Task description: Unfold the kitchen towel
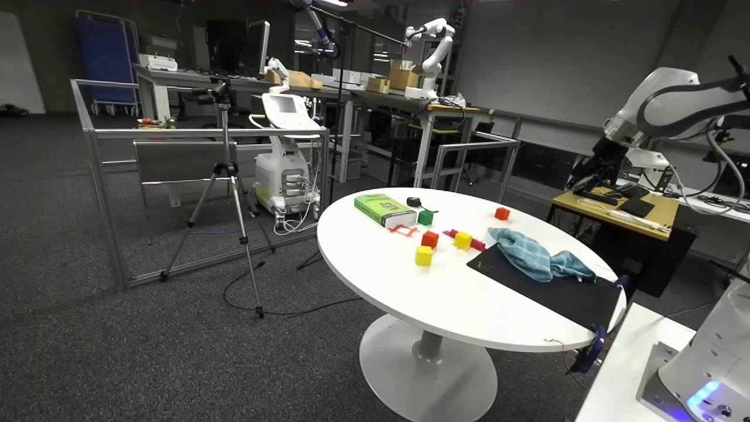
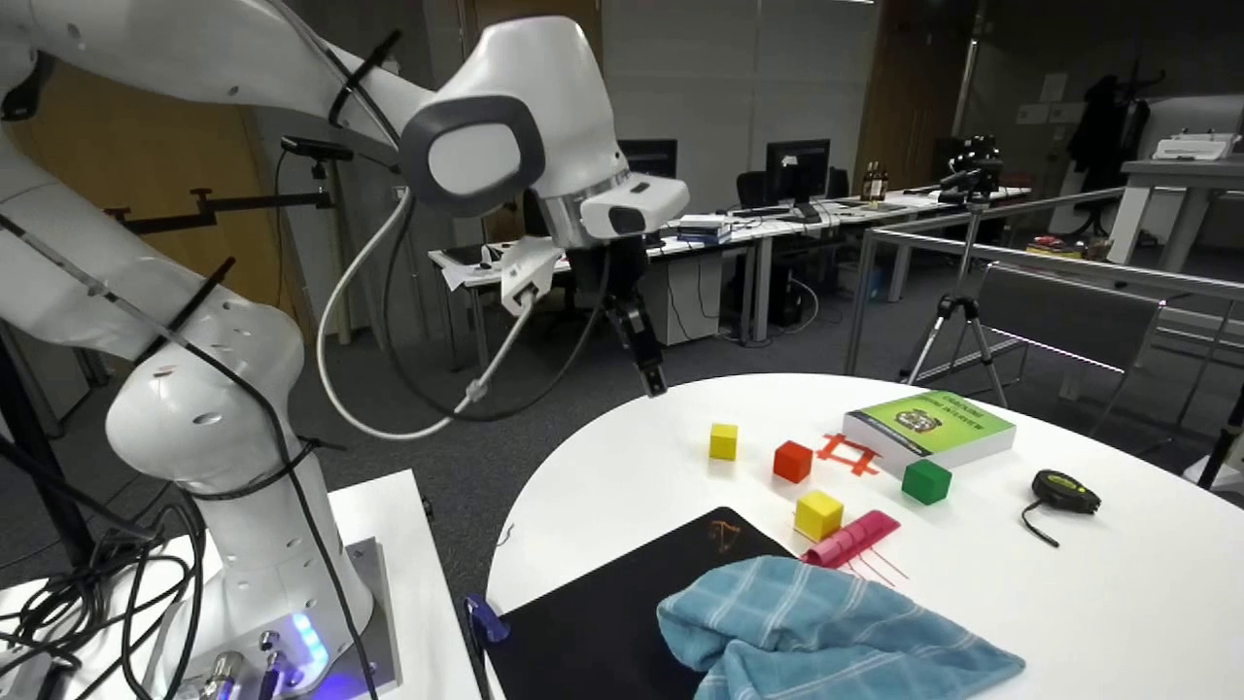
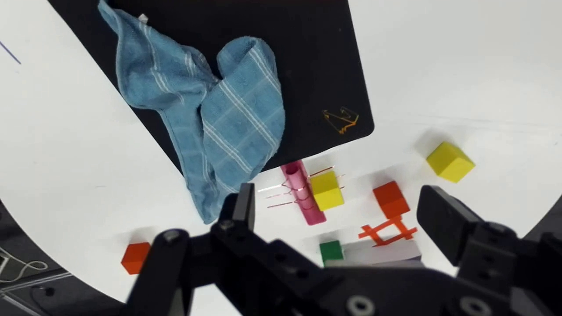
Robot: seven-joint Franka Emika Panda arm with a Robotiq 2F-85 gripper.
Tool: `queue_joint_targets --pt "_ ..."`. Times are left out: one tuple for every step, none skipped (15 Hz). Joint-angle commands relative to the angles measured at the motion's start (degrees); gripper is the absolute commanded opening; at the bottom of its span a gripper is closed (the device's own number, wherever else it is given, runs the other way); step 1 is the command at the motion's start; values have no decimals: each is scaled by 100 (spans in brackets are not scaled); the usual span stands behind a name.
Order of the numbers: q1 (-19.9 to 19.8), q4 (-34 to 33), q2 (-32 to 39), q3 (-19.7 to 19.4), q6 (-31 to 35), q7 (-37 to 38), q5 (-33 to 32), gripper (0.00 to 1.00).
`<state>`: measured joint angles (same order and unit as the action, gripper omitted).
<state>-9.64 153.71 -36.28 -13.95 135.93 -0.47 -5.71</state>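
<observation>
Had fingers [image 3: 445, 219] spread, empty. Saw towel [image 3: 224, 118] bunched on blk mat [image 3: 316, 74], w/ one end past edge over tabletop [image 3: 461, 66]. Prob. needed to pinch single loose corner, lift, drag outward slowly.

Here, the kitchen towel [image 3: 239, 118] is lying on the mat [image 3: 325, 57], one end spilling past its edge onto the table [image 3: 439, 66]! In an exterior view, a book [image 2: 928, 428] is resting behind them, a cube [image 2: 926, 481] is sitting just before it, a tape measure [image 2: 1064, 492] lying right of that cube. Three more cubes [image 2: 792, 462] are standing leftward, the nearest just beside a strip [image 2: 855, 539]. In the wrist view, a fifth cube [image 3: 135, 258] is sitting below-left of the towel's tip.
</observation>
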Motion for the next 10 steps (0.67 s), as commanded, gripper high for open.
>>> queue_joint_targets --pt "-380 330 959 528 1553 1147 108 100" --pt "-580 368 1259 828 1924 1630 -76 100" --pt "-773 378 1467 1097 2104 2113 -193 100" --pt "-489 411 1005 728 1659 1359 61 100" --pt "-598 423 1251 929 1866 1696 10 100" --pt "-647 419 1415 1042 1973 1864 -10 100" --pt "-667 408 1505 1091 2008 1941 -20 100" --pt "-673 395 1534 1096 2010 1960 -23 100" --pt "-659 522 1278 1058 2145 1993 68 100" --pt "-630 569 1164 1018 2129 1898 126 100"
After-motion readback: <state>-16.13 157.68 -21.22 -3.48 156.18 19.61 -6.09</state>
